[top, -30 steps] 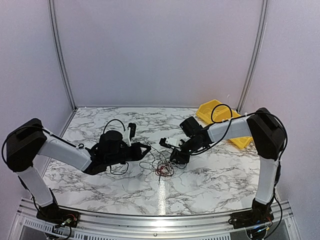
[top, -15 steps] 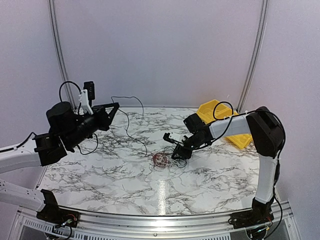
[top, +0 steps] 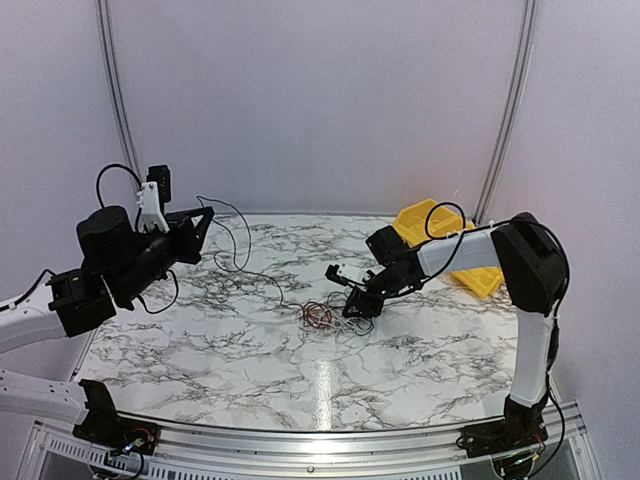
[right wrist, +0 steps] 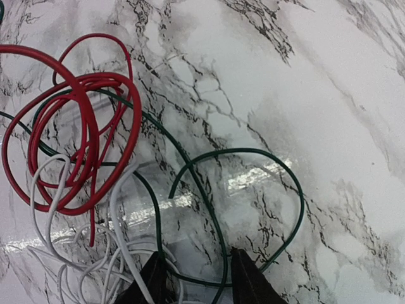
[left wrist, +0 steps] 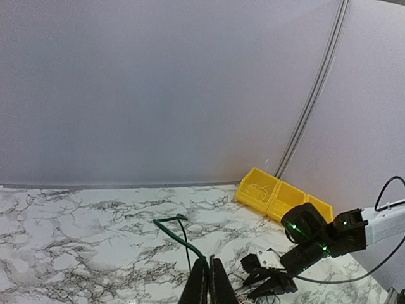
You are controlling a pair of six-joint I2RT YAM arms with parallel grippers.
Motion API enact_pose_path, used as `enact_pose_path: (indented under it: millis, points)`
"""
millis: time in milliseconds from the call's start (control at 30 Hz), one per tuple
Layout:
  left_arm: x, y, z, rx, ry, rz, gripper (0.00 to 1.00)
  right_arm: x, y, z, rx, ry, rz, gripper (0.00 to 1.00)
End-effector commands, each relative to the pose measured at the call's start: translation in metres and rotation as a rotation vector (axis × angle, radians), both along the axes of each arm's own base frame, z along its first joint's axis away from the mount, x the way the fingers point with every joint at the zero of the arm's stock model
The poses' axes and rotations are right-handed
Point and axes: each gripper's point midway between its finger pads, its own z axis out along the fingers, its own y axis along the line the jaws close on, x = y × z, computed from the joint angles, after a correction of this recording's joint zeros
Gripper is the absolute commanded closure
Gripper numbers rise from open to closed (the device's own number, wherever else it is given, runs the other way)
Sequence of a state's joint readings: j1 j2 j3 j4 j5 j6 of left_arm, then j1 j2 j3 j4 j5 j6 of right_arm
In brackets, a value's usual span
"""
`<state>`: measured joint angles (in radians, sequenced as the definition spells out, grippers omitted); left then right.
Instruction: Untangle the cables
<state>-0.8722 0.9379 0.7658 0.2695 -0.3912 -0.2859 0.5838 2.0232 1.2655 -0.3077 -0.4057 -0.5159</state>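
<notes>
Pinching one limp, dark green cable (left wrist: 180, 241) between my left fingers (left wrist: 198, 285), I'd grab beside the red coil (top: 318, 316), right fingers (right wrist: 248, 282) apart.

On the worktop (top: 430, 350), the cables (top: 320, 317) lie in one heap near the centre. The right hand (top: 350, 308) sits low, just right of the heap, with its fingers (right wrist: 243, 282) on either side of strands at the heap's edge. The left hand (top: 207, 213) is raised above the far-left corner, well apart from the heap. One strand (left wrist: 169, 220) runs from between its tips down and rightward to the heap. The bins (top: 425, 222) stand at the far-right corner, behind the right hand.
</notes>
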Motion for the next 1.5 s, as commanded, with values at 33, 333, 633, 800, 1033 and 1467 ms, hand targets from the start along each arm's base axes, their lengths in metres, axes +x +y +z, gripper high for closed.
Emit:
enact_pose_path:
  millis: [33, 333, 633, 800, 1033, 1467]
  points:
    - [0.009, -0.013, -0.064, 0.067, 0.136, -0.01, 1.0, -0.011, -0.01, 0.031, -0.013, -0.031, 0.038, 0.6]
    - [0.014, -0.021, -0.135, 0.049, 0.257, 0.003, 1.0, -0.046, 0.029, 0.097, 0.078, -0.178, 0.239, 0.37]
    - [0.01, -0.012, -0.156, 0.014, 0.295, 0.028, 1.0, -0.031, 0.091, 0.074, 0.05, -0.241, 0.226, 0.39]
    - [0.005, -0.003, -0.154, -0.008, 0.286, 0.041, 1.0, -0.029, 0.111, 0.059, 0.051, -0.195, 0.238, 0.43]
    - [0.004, 0.006, -0.112, 0.012, 0.185, 0.054, 1.0, -0.031, 0.1, 0.012, -0.039, -0.124, 0.2, 0.44]
    - [-0.006, 0.011, 0.103, 0.221, -0.092, 0.009, 1.0, -0.006, 0.054, -0.024, -0.13, -0.058, 0.073, 0.6]
